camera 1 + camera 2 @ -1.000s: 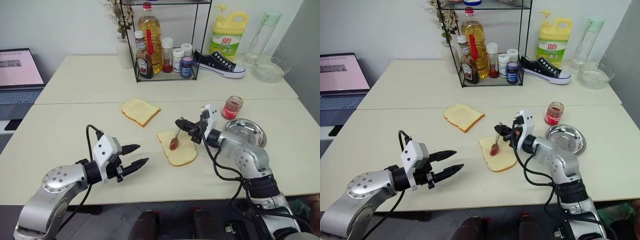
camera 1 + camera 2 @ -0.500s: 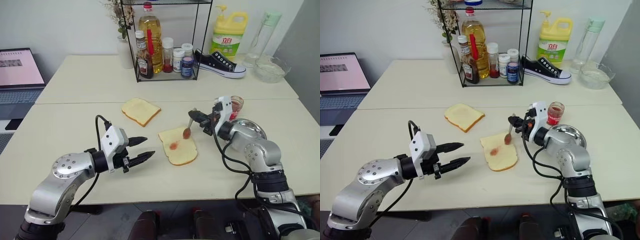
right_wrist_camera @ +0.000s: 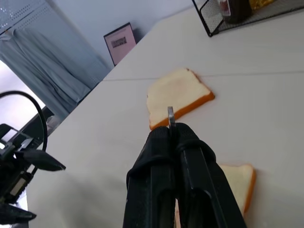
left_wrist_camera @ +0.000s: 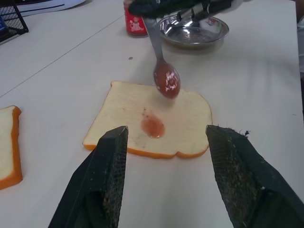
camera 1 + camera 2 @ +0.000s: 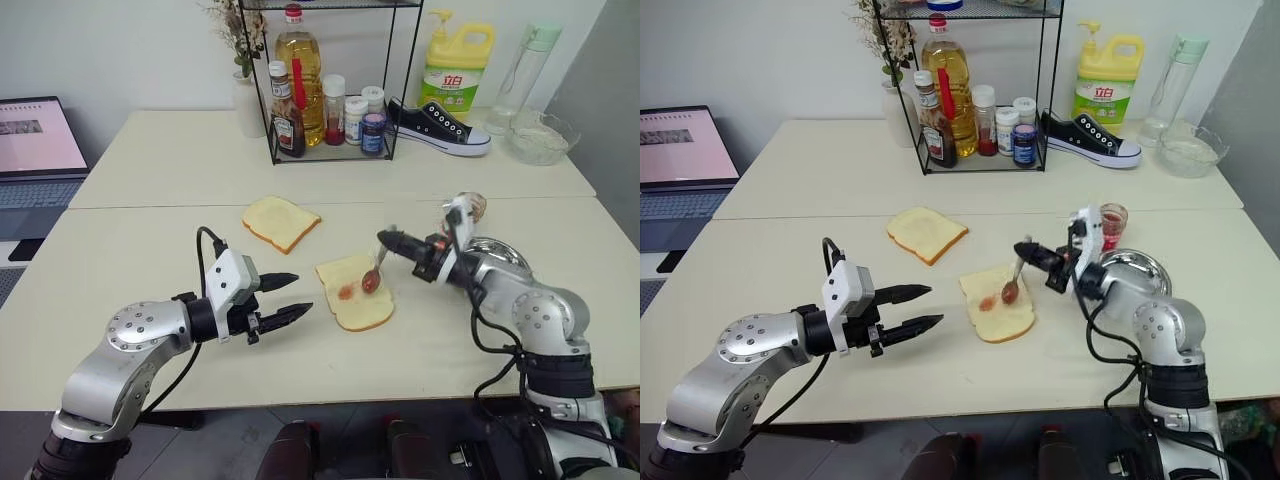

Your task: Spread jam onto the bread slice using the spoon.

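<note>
Right tool [image 5: 1033, 251] pinches the spoon [image 4: 163, 76], loaded above the bread slice [image 4: 151, 121]; jam could drip onto the surface [image 5: 790, 270]. Left tool [image 5: 912, 310] spread, empty.

Above the pale yellow loaf-shaped bread slice [image 5: 355, 291]: taken up by the small silver metal spoon [image 5: 372, 279] with red-stained bowl, hanging over the slice's right part from the clamped black fingers of the right gripper [image 5: 392, 240].
Left of that slice: bare cream table [image 5: 130, 250], open apart from the left gripper [image 5: 287, 299], fingers spread, near the slice's left edge.
Behind the slice: squarer pale bread slice [image 5: 280, 221] nearby; bare strip between the two.
Right side: round shiny steel dish [image 5: 497, 254] and small clear glass jar of red jam [image 5: 468, 208], crowded by the right arm.
Far back: black wire rack [image 5: 330, 80] with bottles, yellow detergent jug [image 5: 456, 66], black sneaker [image 5: 438, 128].
Front edge: free.
</note>
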`<state>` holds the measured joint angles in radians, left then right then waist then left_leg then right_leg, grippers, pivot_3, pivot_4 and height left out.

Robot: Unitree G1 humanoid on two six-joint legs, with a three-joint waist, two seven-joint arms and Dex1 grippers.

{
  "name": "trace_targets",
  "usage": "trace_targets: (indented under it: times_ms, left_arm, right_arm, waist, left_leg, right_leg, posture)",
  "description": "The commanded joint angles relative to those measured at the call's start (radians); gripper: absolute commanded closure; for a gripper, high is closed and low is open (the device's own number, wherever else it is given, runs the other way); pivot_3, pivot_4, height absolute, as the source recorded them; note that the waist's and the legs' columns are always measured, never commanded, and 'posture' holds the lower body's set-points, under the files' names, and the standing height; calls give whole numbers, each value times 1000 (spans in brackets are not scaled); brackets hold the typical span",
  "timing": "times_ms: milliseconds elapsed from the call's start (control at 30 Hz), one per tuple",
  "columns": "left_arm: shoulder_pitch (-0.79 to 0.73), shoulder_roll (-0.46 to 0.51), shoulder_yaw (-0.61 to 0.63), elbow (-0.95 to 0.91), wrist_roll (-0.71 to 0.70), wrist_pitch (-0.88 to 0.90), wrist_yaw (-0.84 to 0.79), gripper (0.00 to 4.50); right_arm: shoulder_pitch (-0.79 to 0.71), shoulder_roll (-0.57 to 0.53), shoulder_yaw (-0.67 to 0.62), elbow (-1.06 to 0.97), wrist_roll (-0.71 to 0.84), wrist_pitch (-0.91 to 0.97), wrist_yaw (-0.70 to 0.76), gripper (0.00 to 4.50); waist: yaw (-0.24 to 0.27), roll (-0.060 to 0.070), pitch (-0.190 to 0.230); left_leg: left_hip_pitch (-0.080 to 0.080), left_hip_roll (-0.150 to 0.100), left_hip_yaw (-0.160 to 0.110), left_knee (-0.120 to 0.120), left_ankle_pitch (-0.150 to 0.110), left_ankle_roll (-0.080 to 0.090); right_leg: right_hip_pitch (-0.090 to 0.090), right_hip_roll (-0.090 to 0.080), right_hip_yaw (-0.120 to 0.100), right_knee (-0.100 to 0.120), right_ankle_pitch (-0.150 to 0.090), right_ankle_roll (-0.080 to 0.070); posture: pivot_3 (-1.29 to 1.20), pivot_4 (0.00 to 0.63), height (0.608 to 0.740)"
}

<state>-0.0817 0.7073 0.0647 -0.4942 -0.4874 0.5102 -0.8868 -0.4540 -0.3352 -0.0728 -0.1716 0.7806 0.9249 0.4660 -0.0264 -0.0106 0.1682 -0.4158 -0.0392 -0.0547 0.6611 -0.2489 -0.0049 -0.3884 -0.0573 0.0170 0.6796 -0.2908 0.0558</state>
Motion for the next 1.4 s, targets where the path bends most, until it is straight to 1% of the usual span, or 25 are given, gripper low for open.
trace_targets:
  times_ms: [33, 233, 300, 600, 967, 1067, 1233, 1400]
  left_arm:
    - [-6, 9, 4, -13, -10, -11, -7, 1774]
    - [8, 12, 9, -20, -7, -11, -5, 1774]
    - [11, 16, 15, -22, -11, -10, -7, 1774]
    - [-3, 20, 10, -13, -10, -12, -5, 1774]
    - [-7, 21, 14, -4, -7, -20, -9, 1774]
    - [-11, 16, 7, 0, -3, -21, -4, 1774]
    - [-15, 17, 4, -1, -6, -20, -7, 1774]
    - [-14, 21, 9, 3, -4, -21, -10, 1774]
  right_arm:
    - [-8, -16, 72, -13, -97, -93, 44, 4479]
    - [-7, -45, 169, 9, -259, -242, 91, 4479]
    - [-12, -45, 184, 2, -289, -277, 98, 4479]
    - [-66, -19, 173, 8, -324, -327, 102, 4479]
    - [-98, -10, 126, -35, -307, -294, 87, 4479]
    - [-83, 5, 140, -14, -330, -314, 85, 4479]
    - [-13, 9, 213, 10, -402, -373, 110, 4479]
    - [-28, 11, 193, 5, -396, -364, 106, 4479]
  waist:
    - [-1, 0, 0]
    - [0, 0, 0]
    - [0, 0, 0]
    - [0, 0, 0]
    - [0, 0, 0]
    - [0, 0, 0]
    - [0, 0, 0]
    - [-1, 0, 0]
  left_leg:
    - [0, 0, 0, 0, 0, 0]
    - [0, 0, 0, 0, 0, 0]
    - [0, 0, 0, 0, 0, 0]
    - [0, 0, 0, 0, 0, 0]
    - [0, 0, 0, 0, 0, 0]
    - [0, 0, 0, 0, 0, 0]
    - [0, 0, 0, 0, 0, 0]
    - [0, 0, 0, 0, 0, 0]
  right_leg:
    - [0, 0, 0, 0, 0, 0]
    - [0, 0, 0, 0, 0, 0]
    - [0, 0, 0, 0, 0, 0]
    - [0, 0, 0, 0, 0, 0]
    - [0, 0, 0, 0, 0, 0]
    - [0, 0, 0, 0, 0, 0]
    - [0, 0, 0, 0, 0, 0]
    - [0, 0, 0, 0, 0, 0]
  posture:
    - [0, 150, 740]
    - [0, 150, 740]
    - [0, 150, 740]
    - [0, 150, 740]
    - [0, 150, 740]
    - [0, 150, 740]
    - [0, 150, 740]
    - [0, 150, 740]
